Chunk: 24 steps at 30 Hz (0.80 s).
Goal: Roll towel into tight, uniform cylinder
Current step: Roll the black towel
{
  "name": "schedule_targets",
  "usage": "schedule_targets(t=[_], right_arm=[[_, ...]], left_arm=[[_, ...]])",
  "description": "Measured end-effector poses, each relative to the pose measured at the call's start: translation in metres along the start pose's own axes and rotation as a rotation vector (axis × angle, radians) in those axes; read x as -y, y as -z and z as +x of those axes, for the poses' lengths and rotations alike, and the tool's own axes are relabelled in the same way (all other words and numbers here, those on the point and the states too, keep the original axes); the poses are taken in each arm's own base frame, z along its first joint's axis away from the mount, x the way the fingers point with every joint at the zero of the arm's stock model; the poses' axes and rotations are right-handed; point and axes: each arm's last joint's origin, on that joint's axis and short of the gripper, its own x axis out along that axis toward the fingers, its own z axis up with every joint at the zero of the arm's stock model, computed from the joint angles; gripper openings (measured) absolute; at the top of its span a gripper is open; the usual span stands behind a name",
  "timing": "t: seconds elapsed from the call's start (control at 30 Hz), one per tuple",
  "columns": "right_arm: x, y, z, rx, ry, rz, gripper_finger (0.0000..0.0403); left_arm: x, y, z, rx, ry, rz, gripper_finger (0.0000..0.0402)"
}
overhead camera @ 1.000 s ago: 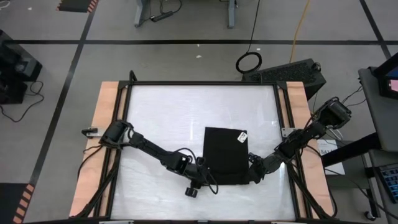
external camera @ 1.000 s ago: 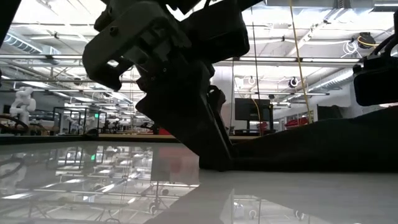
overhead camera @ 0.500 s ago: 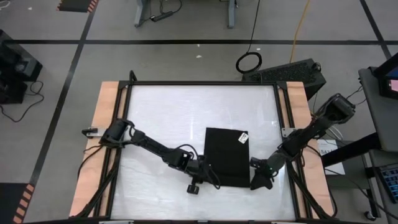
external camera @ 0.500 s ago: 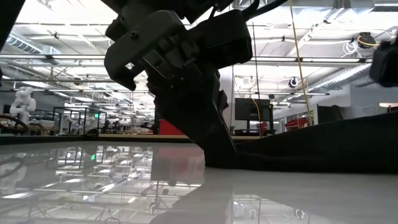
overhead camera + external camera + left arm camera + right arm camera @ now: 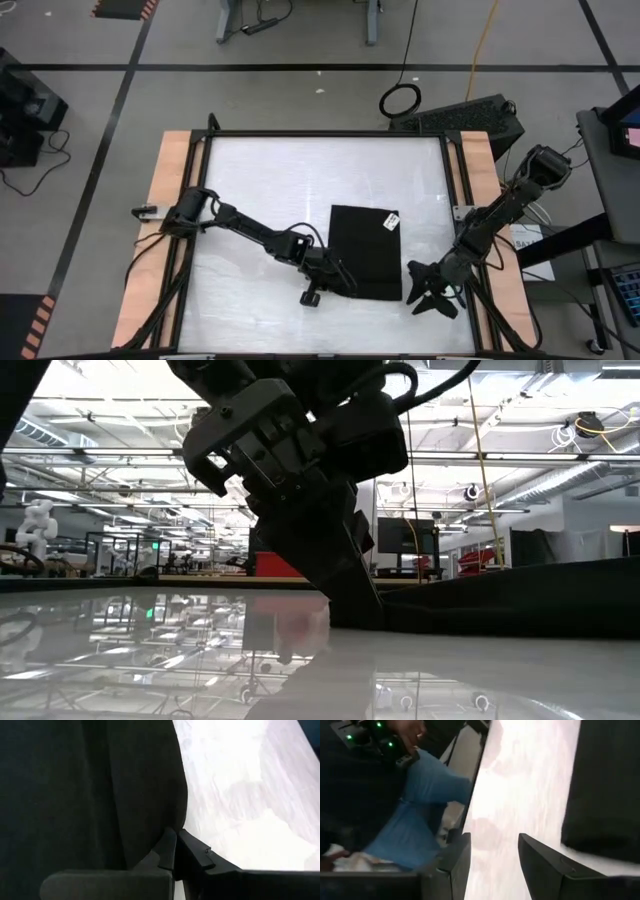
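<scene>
The black towel [image 5: 364,252] lies flat on the white tabletop, right of centre, with its white tag [image 5: 390,221] at the far right corner. It also shows in the low view [image 5: 500,600]. My left gripper [image 5: 336,286] is low at the towel's near left corner and shut on it; it also shows in the left wrist view [image 5: 175,845]. My right gripper [image 5: 430,296] is open and empty over bare table, just right of the towel's near right corner. In the right wrist view the towel [image 5: 605,790] lies beside its open fingers [image 5: 492,860]. My left gripper pinches the towel's left edge [image 5: 170,822] near its near corner between its two fingertips. The fingers slant down from the table's left. One layer or several, I cannot tell. The towel lies on the table around the hold [image 5: 400,618].
The table's wooden side rails [image 5: 170,230] and black frame bound the white top. Bare tabletop lies far of and left of the towel. A person in blue trousers [image 5: 425,805] is beyond the table's near edge.
My right gripper has drawn back from the towel's near right corner toward the table's near right. The towel's right part, raised before, has sunk lower. My left gripper has stayed at the towel's near left corner.
</scene>
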Motion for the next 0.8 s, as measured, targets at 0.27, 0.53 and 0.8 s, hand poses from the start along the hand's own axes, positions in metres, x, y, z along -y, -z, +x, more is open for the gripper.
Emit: schedule_targets(t=[0.27, 0.53, 0.8], right_arm=[[-0.022, -0.022, 0.003, 0.036, 0.116, -0.279, 0.0155], [-0.017, -0.022, 0.001, -0.005, 0.271, -0.424, 0.0177], [-0.006, -0.014, 0.019, -0.053, 0.341, -0.462, 0.0258]], left_arm=[[-0.019, 0.000, -0.005, 0.002, 0.095, -0.050, 0.0013], [-0.036, 0.001, -0.012, 0.004, 0.182, -0.128, 0.0013], [-0.051, 0.001, -0.018, 0.017, 0.230, -0.175, 0.0013]])
